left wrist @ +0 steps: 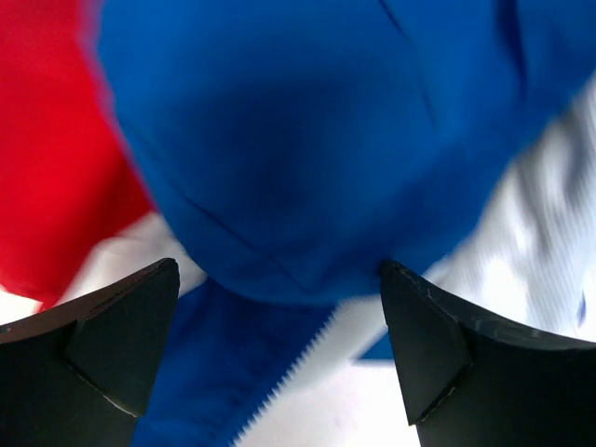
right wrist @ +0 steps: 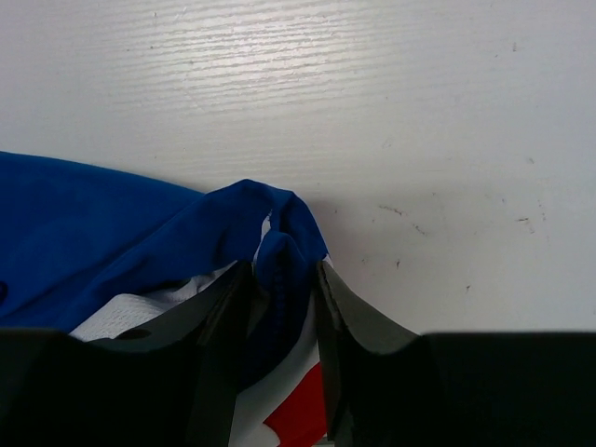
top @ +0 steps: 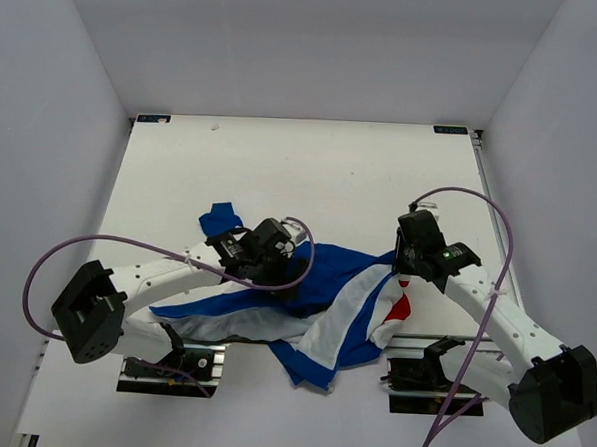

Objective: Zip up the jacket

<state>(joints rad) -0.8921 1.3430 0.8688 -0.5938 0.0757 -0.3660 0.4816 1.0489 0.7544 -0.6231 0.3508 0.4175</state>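
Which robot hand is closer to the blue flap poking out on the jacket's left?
Left. The left gripper hovers over the jacket just beside the blue flap; the right gripper pinches the jacket's opposite edge, far across.

**White table carrying the jacket and two base plates**

The table (top: 312, 164) has a white matt top. The right wrist view shows fine grain lines and a few small dark specks on it. The jacket (top: 324, 305) lies crumpled on the near half, spread from left of centre towards the right, with blue, white and red panels showing. One blue part reaches towards the far left. The left base plate (top: 171, 372) and the right base plate (top: 436, 376) sit at the near edge, and the jacket's nearest fold lies between them. A small dark label (top: 154, 119) marks the far left corner.
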